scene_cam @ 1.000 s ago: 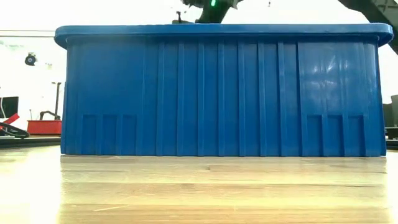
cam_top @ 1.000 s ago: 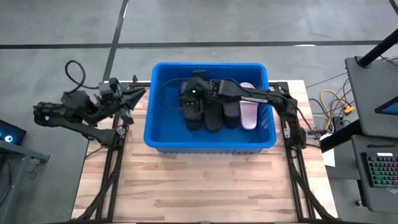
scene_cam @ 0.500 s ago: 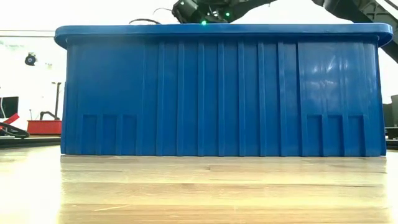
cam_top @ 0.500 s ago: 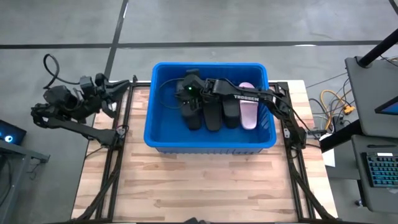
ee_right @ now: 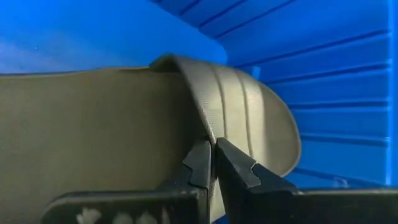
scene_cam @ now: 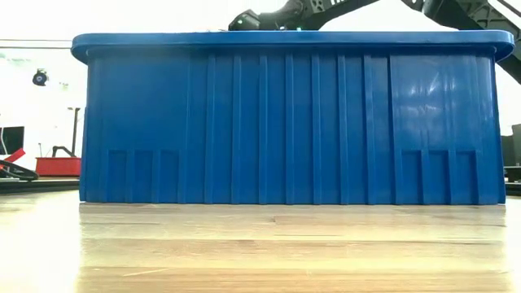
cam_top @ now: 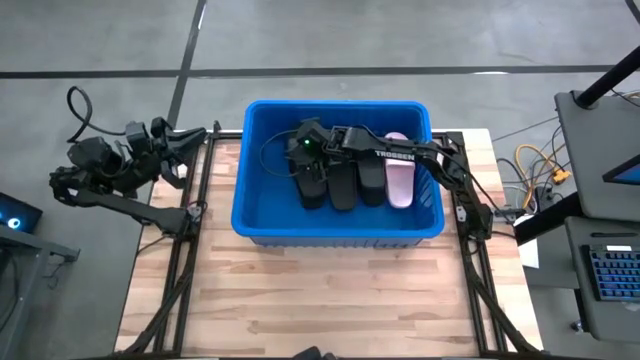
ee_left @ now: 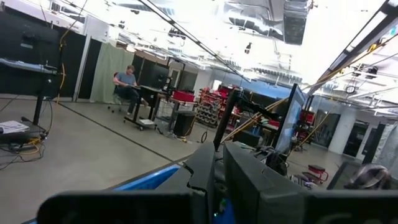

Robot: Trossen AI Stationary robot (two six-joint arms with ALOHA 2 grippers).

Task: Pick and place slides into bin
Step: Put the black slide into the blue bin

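Three matte black rubber slides (cam_top: 340, 180) and one pale pink slide (cam_top: 400, 182) are seen lying side by side, touching, on the floor of the large rectangular bright blue plastic bin (cam_top: 262, 216), which stands on the pale wooden table (cam_top: 330, 300). The right gripper (cam_top: 305, 150) is reached down inside the bin, over the leftmost black slide, its jaws pressed together at the edge of that slide's wide ribbed strap (ee_right: 239, 106); whether the strap is actually pinched cannot be told. The left gripper (ee_left: 214, 177) is parked off the table's left edge, its fingers closed on nothing. The slides are judged light, soft and bendable, with a grippy matte skin; the raised strap arch is reckoned the surest place to be seized.
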